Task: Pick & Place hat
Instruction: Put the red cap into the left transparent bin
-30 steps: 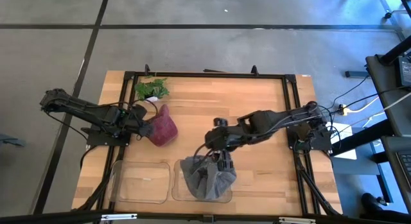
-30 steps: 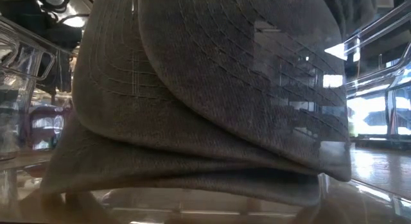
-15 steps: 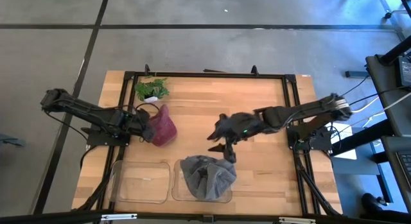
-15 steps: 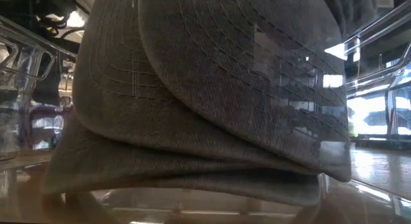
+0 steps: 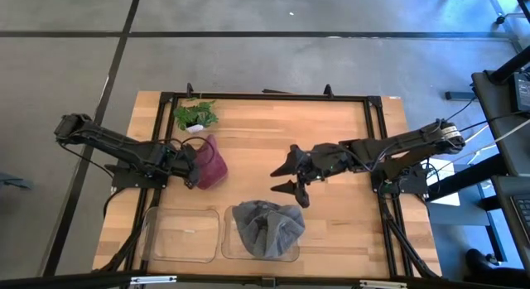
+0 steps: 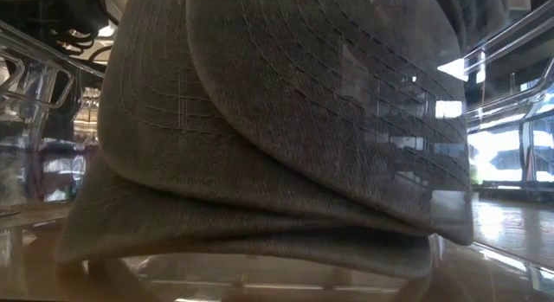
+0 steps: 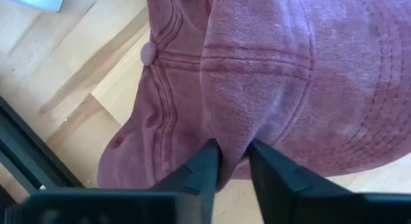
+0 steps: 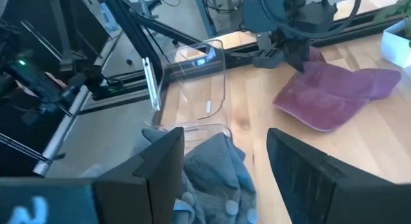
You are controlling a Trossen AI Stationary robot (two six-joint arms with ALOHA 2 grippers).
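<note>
Left gripper (image 5: 189, 166): You can see it at the left side of the table, right at the edge of the red hat. In the left wrist view its two dark fingers (image 7: 200, 167) are squeezed together on a fold of the red cloth, so it is pinching the hat.

Red hat (image 5: 211, 163): It lies on the wooden table (image 5: 331, 123), near the left side, just below the little green plant. In the left wrist view (image 7: 289, 76) you see its stitched cloth and a small button on top. It is not in any bin.

Right gripper (image 5: 291, 175): It is over the middle of the table, above bare wood and just up from the grey hat. Its two fingers (image 8: 302, 166) are spread wide apart and nothing is between them.

Grey hat (image 5: 267, 227): It sits crumpled inside the clear bin nearest the middle of the table's front edge. In the low view (image 6: 286, 129) it fills almost the whole picture, pressed close behind the clear wall. The right gripper is not touching it.

Clear bin with the grey hat (image 5: 227, 249): It stands at the front of the table, and the hat spills a bit over its rim.

Other clear bin (image 5: 184, 234): It stands just beside the first one, on the left.

Green plant (image 5: 195, 115): It stands near the back left corner of the table, close to the red hat.
</note>
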